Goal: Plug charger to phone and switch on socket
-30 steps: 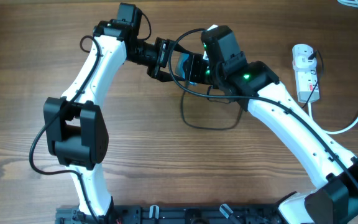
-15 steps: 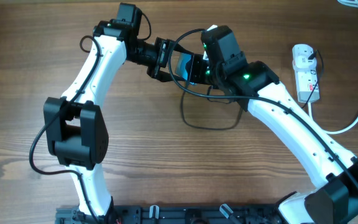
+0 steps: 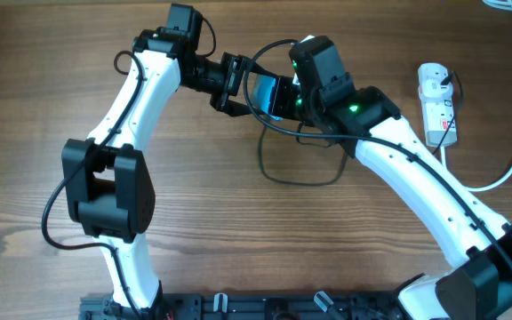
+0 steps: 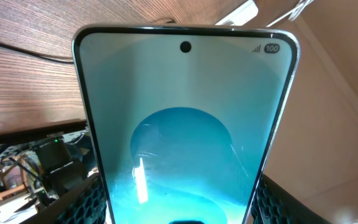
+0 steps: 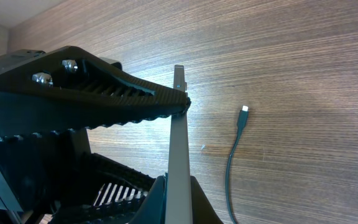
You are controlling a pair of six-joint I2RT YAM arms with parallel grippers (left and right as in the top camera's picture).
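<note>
Brown wood-grain table, viewed from overhead and from both wrists. Right claw pressed together on the thin edge of the phone, the grey slab rising edge-on from between its fingers in the right wrist view. Left claw clamped across the phone's width from the opposite side, ribbed black pads flanking the lit teal screen, jaws set fairly wide to span it. Phone held between the two claws toward the far middle of the table, apparently lifted clear of the wood, screen turned to the left wrist camera.

Beyond the pair, charger loose on the wood, small metal-tipped plug apart from the phone, thin black cable curling back in a loop near the middle of the table. Farther out, at the right side, socket flat on the wood, thick white cord trailing off toward the edge; red switch mark visible, on or off impossible to tell.

Early going, by these pictures: phone gripped in both claws, nothing plugged into it, charger untouched, switch not yet reached. Left to do, as a judgement: free one claw, probably the right, pick up the plug, line it up with the phone's port (not visible here), push it home, then cross to the socket and press the switch.
</note>
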